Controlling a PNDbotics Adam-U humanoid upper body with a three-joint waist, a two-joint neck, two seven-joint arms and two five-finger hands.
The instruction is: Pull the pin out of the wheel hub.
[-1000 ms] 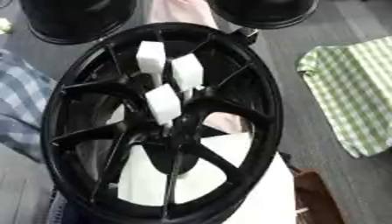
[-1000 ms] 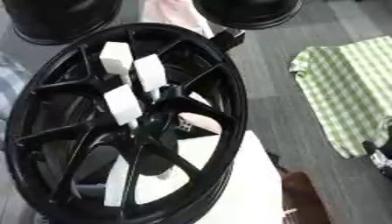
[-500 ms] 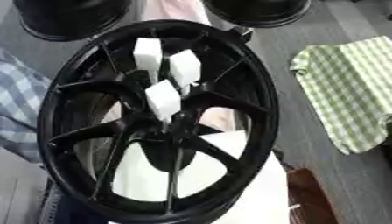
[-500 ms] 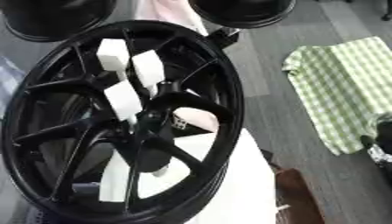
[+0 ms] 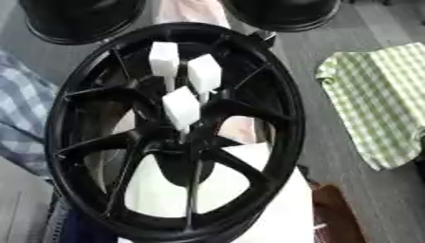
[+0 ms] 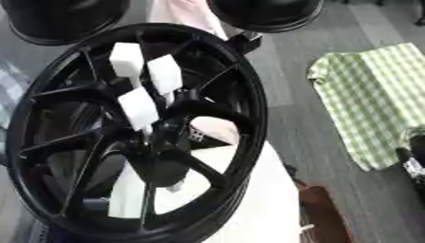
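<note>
**Black wheel hub waiting, three pins still in place**

Black and glossy, the wheel hub (image 5: pixel 174 137) is filling most of your view, tilted toward you with its spokes fanning out from the centre. Three white block-topped pins (image 5: pixel 181 108) are standing up from the hub, clustered above its centre: two further back (image 5: pixel 164 60) and side by side (image 5: pixel 204 73), one nearer the middle. All three are sitting in place, so by my reading these three are still left to pull.

I cannot make out either of your hands for certain in the eye views; nothing is holding a pin and I cannot tell how your fingers are set. At the right edge of the right eye view a dark shape is peeking in; I cannot tell what it is.

Around the wheel: two more black wheels are lying at the top, one left (image 5: pixel 79 21) and one right (image 5: pixel 282 12). A green checked cloth (image 5: pixel 378 102) is lying well apart on the grey floor to your right. A blue checked cloth (image 5: pixel 21 118) is showing at the left edge. White material (image 5: pixel 278 204) is lying under the hub's near side.

The spokes and the neighbouring pins are crowding the space around each pin, so your reach is likely needing care.
</note>
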